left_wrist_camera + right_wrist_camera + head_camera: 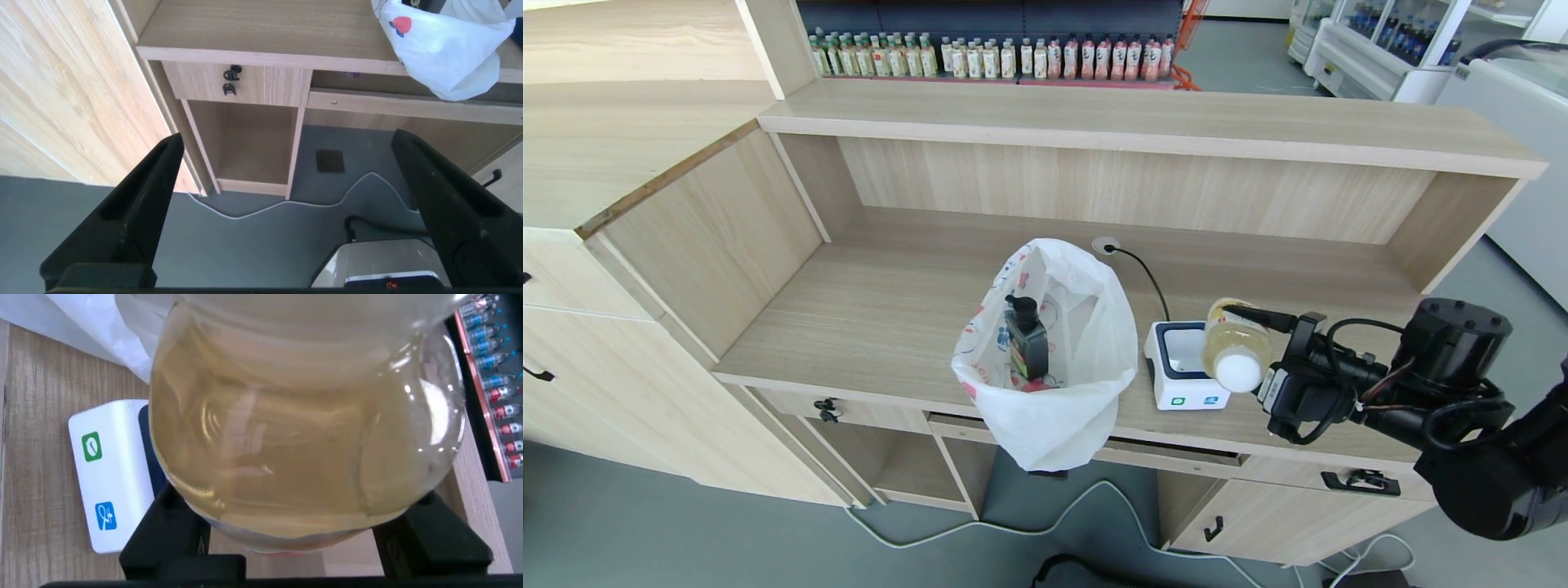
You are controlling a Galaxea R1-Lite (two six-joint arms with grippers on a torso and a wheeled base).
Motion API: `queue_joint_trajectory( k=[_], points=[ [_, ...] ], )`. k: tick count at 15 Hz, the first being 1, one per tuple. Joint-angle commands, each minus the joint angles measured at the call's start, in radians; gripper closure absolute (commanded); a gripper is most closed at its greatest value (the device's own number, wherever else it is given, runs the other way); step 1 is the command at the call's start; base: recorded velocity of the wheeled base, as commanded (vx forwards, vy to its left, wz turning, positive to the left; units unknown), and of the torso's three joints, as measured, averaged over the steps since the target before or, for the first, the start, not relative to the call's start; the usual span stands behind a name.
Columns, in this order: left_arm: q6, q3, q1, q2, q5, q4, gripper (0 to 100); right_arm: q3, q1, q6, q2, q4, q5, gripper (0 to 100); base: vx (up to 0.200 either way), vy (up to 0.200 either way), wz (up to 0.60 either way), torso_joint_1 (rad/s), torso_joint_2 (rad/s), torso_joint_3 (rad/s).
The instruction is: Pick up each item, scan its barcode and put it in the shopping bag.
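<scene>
Bottle (1232, 339) of pale yellow liquid, white cap, clear body: clamped between the fingers of the right gripper (1252, 351), lying roughly on its side with the cap pointing toward the counter's front edge. Barcode scanner (1176, 394), white with a dark window: directly beneath and just beyond the held bottle, on the wooden counter (890, 310); in the right wrist view the bottle (302, 433) hangs over the scanner (110, 486), whose two small coloured icons show beside it. Black cable (1147, 278): runs from the scanner toward the back of the counter. Shopping bag (1086, 367), white plastic, mouth open: stands on the counter's front edge, beyond the scanner from the right gripper, apart from it. Dark pump bottle (1026, 339): upright inside the bag. Left gripper (288, 139): jaws spread wide, holding nothing, above counter level, facing a locked drawer (233, 80) and the open cubby under it.
</scene>
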State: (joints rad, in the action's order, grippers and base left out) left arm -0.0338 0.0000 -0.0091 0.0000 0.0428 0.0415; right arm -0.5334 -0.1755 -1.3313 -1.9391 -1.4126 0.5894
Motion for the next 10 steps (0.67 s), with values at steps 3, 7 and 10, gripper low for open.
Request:
queue_joint_trajectory(
  k=[3,7,10],
  points=[
    [0.0,0.0,0.0,0.002,0.0,0.0,0,0.001,-0.002,0.006,-0.012,-0.002,0.0,100,0.0,0.0,0.0,0.0,0.0,0.0],
    [0.0,0.0,0.0,0.002,0.0,0.0,0,-0.007,-0.007,0.057,-0.078,-0.126,0.009,100,0.0,0.0,0.0,0.0,0.0,0.0],
    [0.0,0.0,0.0,0.002,0.0,0.0,0,-0.016,-0.01,0.093,-0.119,-0.158,0.007,100,0.0,0.0,0.0,0.0,0.0,0.0]
  ],
)
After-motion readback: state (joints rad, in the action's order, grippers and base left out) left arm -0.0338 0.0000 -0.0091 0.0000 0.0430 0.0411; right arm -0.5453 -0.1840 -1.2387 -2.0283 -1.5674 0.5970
